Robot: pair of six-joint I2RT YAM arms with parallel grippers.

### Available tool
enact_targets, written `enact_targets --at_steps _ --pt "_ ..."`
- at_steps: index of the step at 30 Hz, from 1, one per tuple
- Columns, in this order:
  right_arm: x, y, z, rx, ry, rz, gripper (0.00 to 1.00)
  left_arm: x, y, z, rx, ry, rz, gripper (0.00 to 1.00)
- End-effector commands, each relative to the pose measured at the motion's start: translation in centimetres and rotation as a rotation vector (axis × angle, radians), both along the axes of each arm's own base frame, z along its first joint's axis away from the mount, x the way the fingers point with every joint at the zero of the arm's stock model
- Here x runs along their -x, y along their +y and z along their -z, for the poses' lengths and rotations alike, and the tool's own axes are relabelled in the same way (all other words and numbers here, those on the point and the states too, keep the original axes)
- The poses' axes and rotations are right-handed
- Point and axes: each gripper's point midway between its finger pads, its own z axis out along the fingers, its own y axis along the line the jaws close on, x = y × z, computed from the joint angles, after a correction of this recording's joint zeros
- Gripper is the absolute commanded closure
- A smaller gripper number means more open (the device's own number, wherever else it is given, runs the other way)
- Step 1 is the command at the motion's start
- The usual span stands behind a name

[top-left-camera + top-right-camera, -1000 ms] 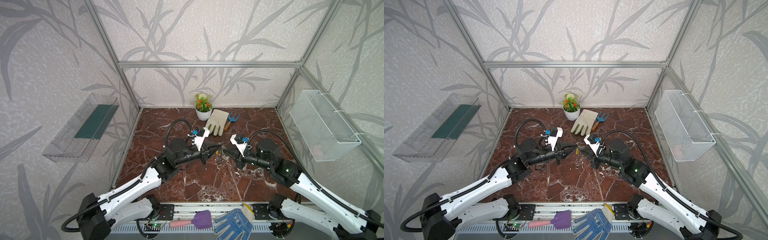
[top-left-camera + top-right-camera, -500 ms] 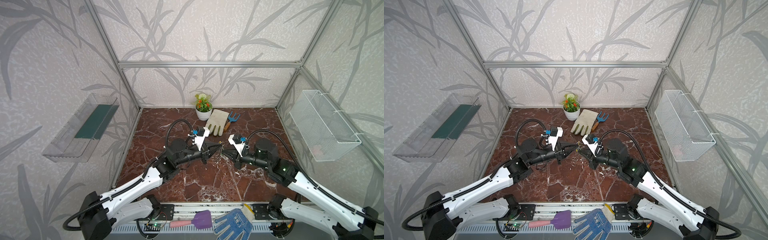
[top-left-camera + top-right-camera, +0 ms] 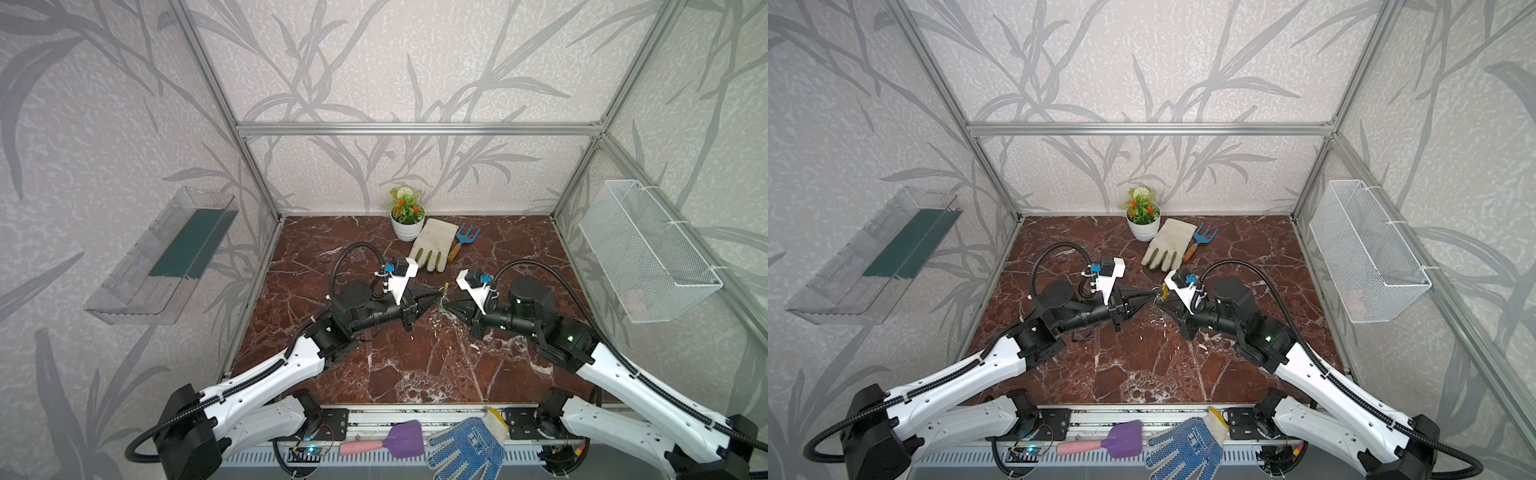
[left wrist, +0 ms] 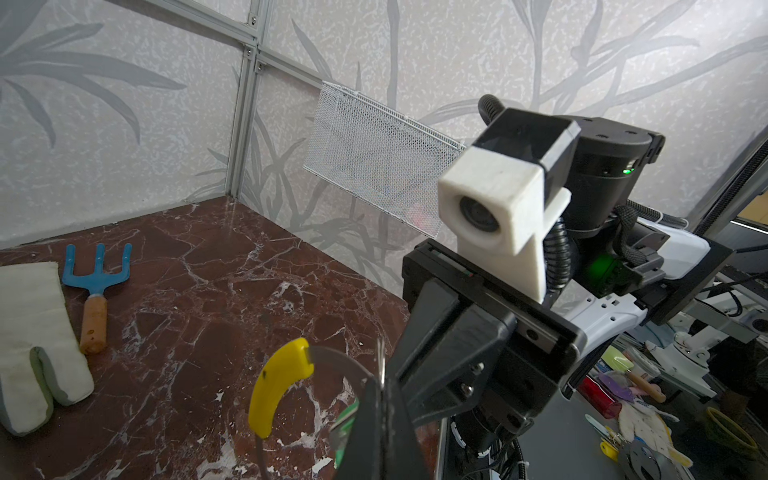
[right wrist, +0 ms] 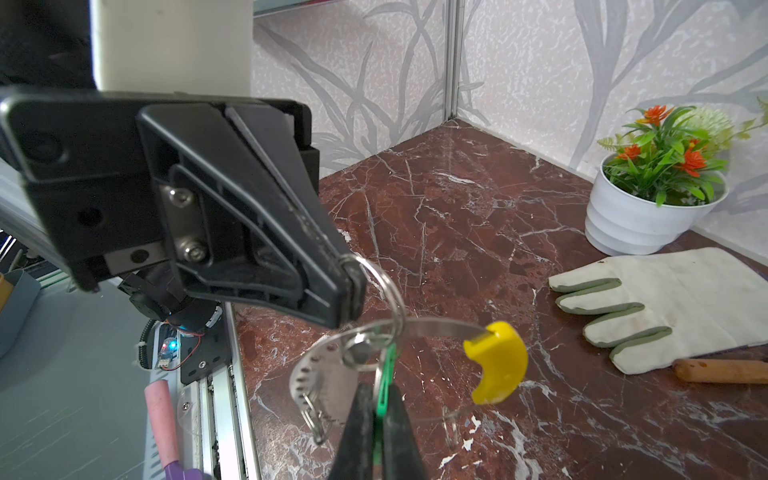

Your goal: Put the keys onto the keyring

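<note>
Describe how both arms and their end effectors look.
The left arm and right arm match: white shells, black joints, ribbed black cable looping along each. The left end effector and right end effector are black tapering wedges, each topped by a white camera mount with a blue connector.

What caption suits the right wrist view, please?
Right gripper clamps the green key tag; left gripper pinches a silver ring.

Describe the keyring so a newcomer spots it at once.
On the marble table, find where the left hand and right hand nearly touch. The keyring hangs between them: a thin grey hoop. Only it carries a yellow sleeve, unlike the small rings and green tag there.
</note>
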Motion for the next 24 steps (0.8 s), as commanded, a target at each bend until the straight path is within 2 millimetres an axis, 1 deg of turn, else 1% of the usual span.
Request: enact_targets --at_steps 1,17,21,24 --pt "0.3 -0.1 -1.8 -0.015 -0.028 -0.018 1.0 0.7 0.1 -0.8 0.018 -0.044 0.019 1.0" --pt "0.2 -0.8 -3.2 -0.018 -0.052 -0.005 1.0 0.8 -0.1 0.0 -0.008 -0.034 0.034 1.0" --pt "0.1 -0.7 -3.0 -0.003 -0.042 -0.012 1.0 1.0 -0.3 0.0 -0.008 -0.034 0.048 1.0" --pt "0.0 -0.6 -2.5 0.018 -0.019 -0.014 1.0 1.3 -0.4 -0.1 -0.007 -0.035 0.06 1.0"
